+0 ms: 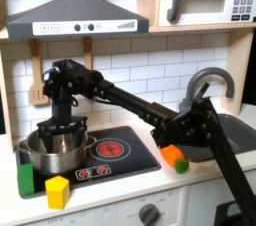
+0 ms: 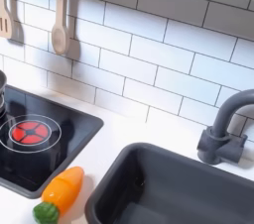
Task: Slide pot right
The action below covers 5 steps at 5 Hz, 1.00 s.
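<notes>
Yellow block (image 1: pixel 58 191) sits nearest on the counter (image 1: pixel 120 195); behind it, the end effector (image 1: pixel 62 135) dips into the one silver pot (image 1: pixel 56 154) on the first exterior view's left burner, opening unclear. One toy carrot (image 1: pixel 176 157) lies right.

In the first exterior view, the pot (image 1: pixel 55 151) stands on the stove (image 1: pixel 130 165) at its left burner. The carrot (image 1: pixel 175 157) lies right of the stove, before the sink (image 1: pixel 238 130).
</notes>
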Each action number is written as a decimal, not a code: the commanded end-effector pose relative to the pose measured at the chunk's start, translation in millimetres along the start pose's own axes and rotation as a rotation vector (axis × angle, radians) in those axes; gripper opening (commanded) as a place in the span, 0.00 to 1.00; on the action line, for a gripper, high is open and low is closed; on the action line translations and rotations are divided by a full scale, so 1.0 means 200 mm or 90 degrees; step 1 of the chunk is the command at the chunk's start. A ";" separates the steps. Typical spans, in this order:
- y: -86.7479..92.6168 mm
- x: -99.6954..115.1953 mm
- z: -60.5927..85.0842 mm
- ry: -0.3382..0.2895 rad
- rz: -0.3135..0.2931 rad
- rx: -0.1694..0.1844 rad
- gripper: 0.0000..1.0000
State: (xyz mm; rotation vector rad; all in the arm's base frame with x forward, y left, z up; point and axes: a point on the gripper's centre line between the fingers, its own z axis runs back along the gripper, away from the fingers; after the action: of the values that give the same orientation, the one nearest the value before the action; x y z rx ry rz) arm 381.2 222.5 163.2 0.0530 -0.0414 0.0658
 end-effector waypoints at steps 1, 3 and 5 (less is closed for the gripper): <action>-0.06 -0.01 -0.02 0.006 -0.018 -0.018 1.00; -0.17 -0.02 -0.06 0.027 -0.045 -0.037 1.00; -0.22 -0.02 -0.03 0.018 -0.052 -0.052 1.00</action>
State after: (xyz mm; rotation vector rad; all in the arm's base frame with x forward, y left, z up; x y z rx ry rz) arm 379.7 180.9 153.1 -0.0261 -0.0129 -0.0121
